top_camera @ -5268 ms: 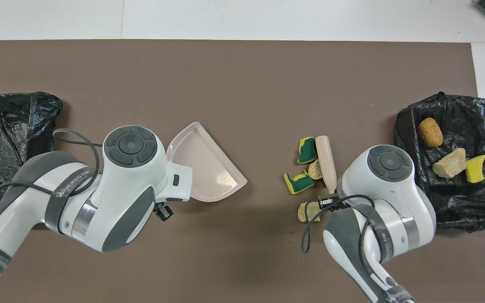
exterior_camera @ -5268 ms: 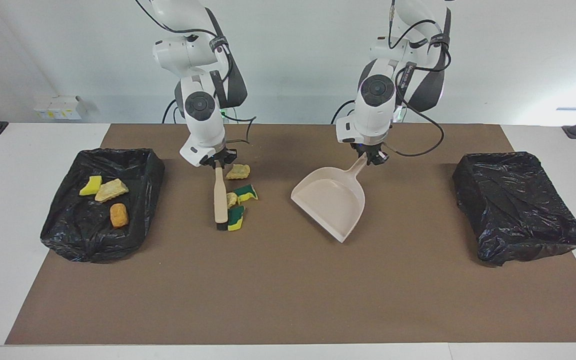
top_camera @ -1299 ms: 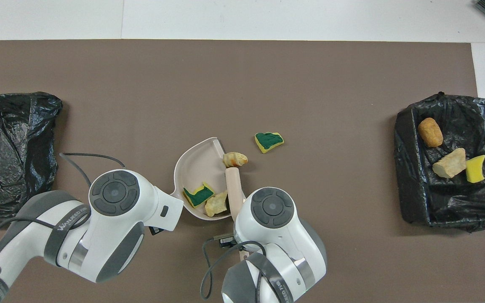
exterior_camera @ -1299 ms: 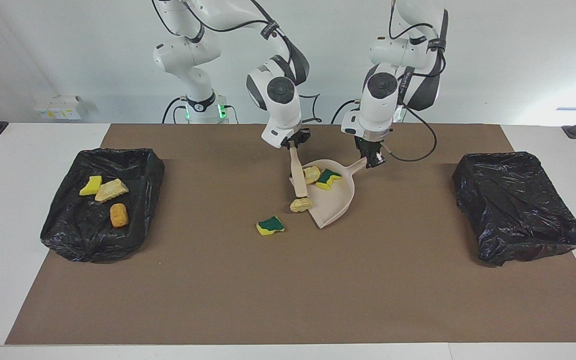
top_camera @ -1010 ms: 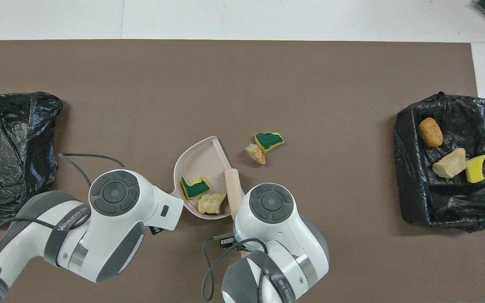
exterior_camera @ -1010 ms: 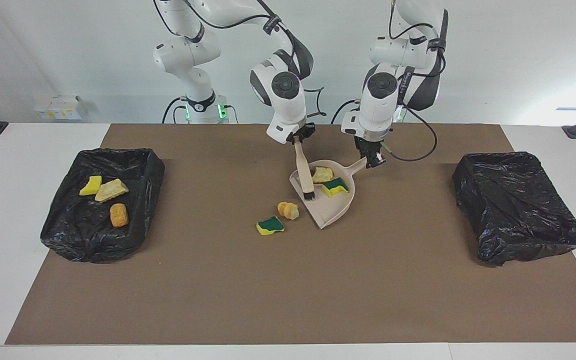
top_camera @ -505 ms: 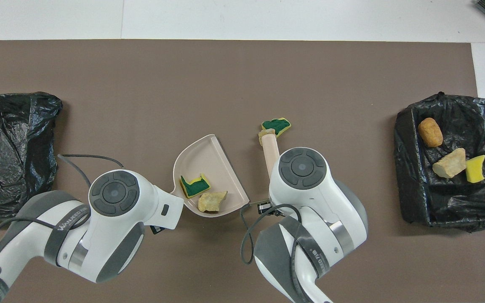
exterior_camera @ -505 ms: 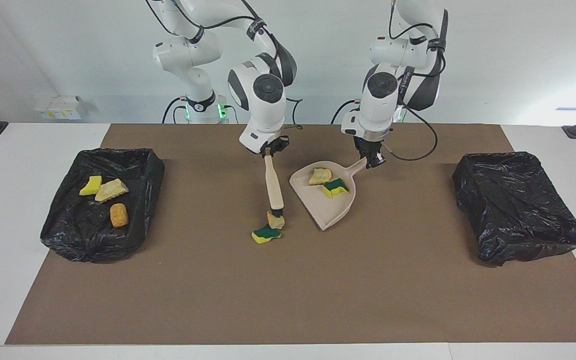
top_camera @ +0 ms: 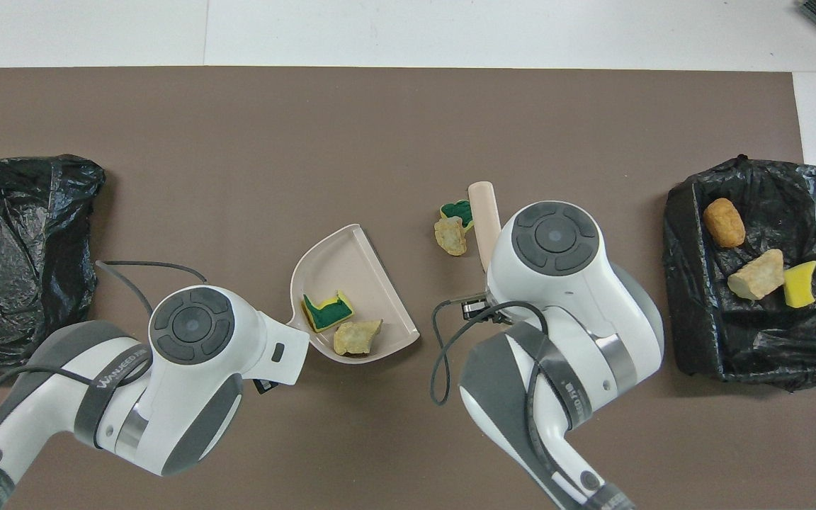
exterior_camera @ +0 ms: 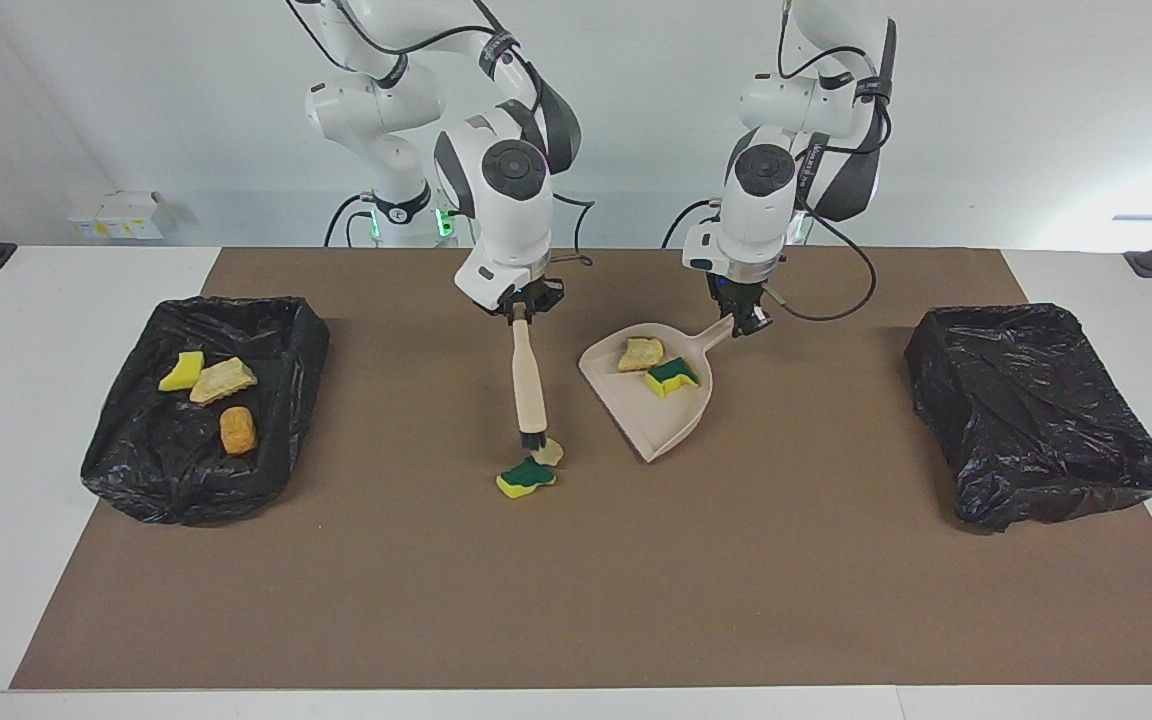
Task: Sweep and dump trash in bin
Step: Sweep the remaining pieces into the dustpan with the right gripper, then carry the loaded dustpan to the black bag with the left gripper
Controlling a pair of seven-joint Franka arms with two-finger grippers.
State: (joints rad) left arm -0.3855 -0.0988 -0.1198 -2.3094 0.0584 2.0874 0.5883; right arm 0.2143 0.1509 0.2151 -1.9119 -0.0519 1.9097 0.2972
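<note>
While both grippers' fingers clamp smooth handles, brush (exterior_camera: 528, 385) and dustpan (exterior_camera: 658, 400), crumbly scraps (exterior_camera: 528, 474) lie between.

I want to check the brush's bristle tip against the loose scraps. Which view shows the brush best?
The facing view: the whole brush shows, from the right gripper down to the dark bristles beside the tan scrap and green sponge piece. In the overhead view, the right arm hides the grip, and the bristles cannot be seen.
</note>
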